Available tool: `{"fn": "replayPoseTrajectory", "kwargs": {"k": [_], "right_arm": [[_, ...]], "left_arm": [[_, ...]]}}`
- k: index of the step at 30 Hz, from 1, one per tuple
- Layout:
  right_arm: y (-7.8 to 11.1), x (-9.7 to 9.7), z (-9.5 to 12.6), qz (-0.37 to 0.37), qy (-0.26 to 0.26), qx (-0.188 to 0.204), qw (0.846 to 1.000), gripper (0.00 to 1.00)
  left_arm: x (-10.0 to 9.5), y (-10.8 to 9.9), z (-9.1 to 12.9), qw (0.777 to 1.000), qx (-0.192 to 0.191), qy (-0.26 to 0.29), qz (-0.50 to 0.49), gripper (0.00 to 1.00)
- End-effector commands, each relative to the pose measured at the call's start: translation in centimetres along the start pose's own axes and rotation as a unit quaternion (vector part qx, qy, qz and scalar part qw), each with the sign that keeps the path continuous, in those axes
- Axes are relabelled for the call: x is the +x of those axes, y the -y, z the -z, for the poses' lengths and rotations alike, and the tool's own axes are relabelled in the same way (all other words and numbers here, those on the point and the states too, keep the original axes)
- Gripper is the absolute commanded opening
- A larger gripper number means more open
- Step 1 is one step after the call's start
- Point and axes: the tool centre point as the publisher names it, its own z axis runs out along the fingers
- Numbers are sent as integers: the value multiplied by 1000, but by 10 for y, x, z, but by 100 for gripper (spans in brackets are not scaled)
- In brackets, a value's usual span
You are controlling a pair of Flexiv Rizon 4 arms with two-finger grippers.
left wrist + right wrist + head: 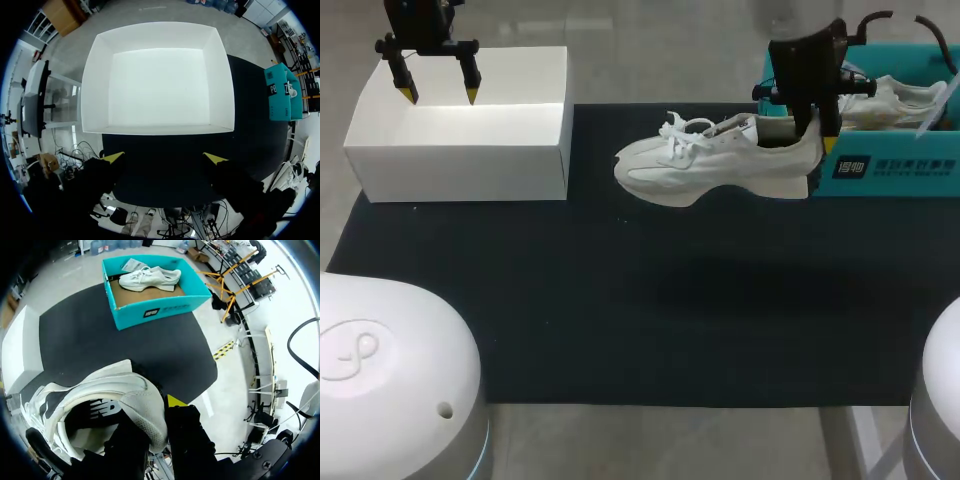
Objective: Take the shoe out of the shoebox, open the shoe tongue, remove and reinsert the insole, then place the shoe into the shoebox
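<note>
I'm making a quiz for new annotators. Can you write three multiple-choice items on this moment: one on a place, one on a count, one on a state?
1. Where is the left gripper?
A. over the white box
B. inside the teal shoebox
C. on the black mat

2. How many white shoes show?
A. one
B. two
C. three

3. How is the right gripper?
A. open, holding nothing
B. shut on the shoebox's wall
C. shut on a shoe's heel

Answers:
1 A: its open, yellow-tipped fingers hang above the box's white inside.
2 B: the held shoe is out over the mat, and the second shoe lies in the shoebox.
3 C: its fingers clamp the held shoe's heel from inside and outside.
</note>
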Motion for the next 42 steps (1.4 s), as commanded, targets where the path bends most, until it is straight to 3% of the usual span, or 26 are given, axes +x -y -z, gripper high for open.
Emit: {"fn": "replayPoseTrajectory", "kwargs": {"k": [1,7,19,35,42], "right_arm": [[-1,8,0,-1,7,3,1000,0],[10,24,-13,-2,10,7,1000,0],[32,43,-83,-10,4,15,1000,0],[65,68,-150,22,-16,37,999,0],[85,67,-172,20,-12,59,998,0]], "left_arm": [[0,0,0,1000,-1,0,0,100],[0,0,0,1000,-1,0,0,100],[0,0,0,1000,-1,0,0,100],[0,0,0,1000,-1,0,0,100],[0,0,0,1000,-1,0,0,100]]}}
